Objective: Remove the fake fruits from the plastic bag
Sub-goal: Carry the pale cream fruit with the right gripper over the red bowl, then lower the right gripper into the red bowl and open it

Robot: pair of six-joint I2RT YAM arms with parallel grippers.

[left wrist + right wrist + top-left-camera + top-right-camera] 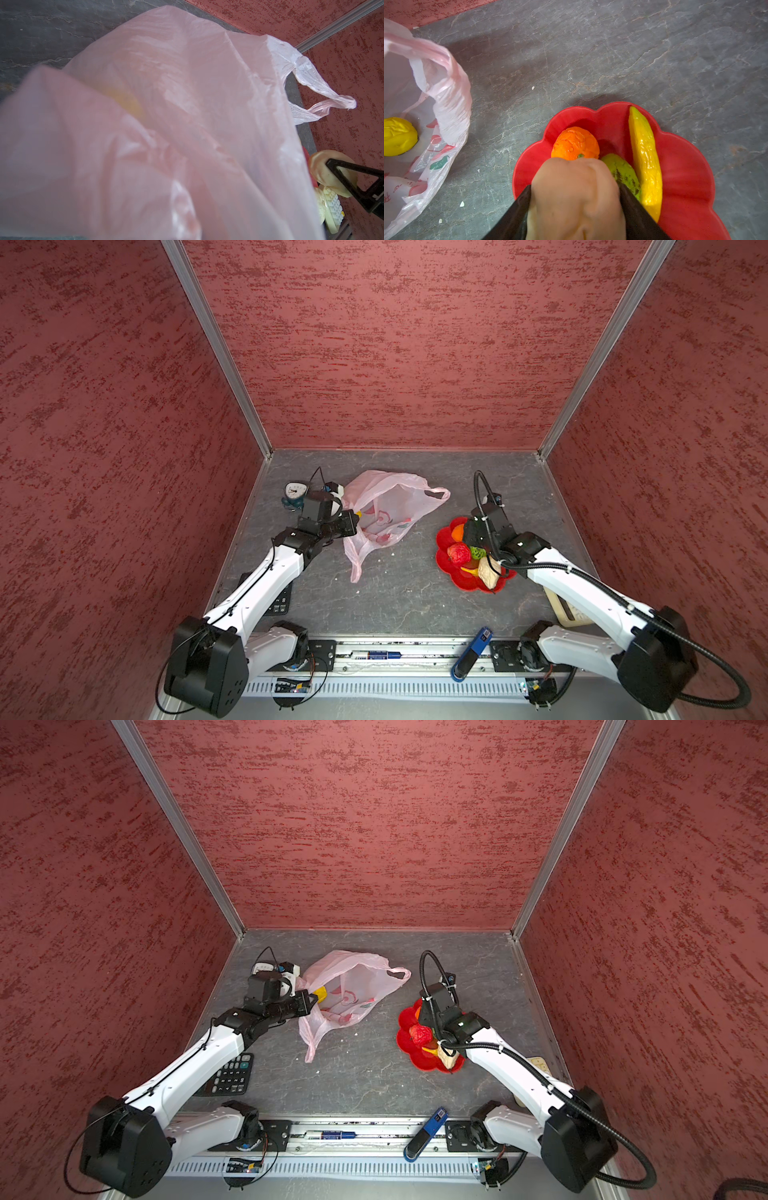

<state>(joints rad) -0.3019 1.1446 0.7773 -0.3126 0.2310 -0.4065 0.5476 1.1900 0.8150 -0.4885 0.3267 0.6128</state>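
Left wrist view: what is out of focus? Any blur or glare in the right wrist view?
Left wrist view: the bag is blurred at its near fold, its handle sharp. Right wrist view: the near lump is soft, the banana has glare, the table sharp.

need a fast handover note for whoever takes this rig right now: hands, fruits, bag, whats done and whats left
Left hand: shut on the rim of the plastic bag, which lies on the table with its mouth open.
Right hand: closed on a cream lump over the red plate, not yet released.
Done: orange, banana, green ball, strawberry and a second cream lump are on the plate.
Left: release the held lump, then fetch the yellow lemon from inside the bag.
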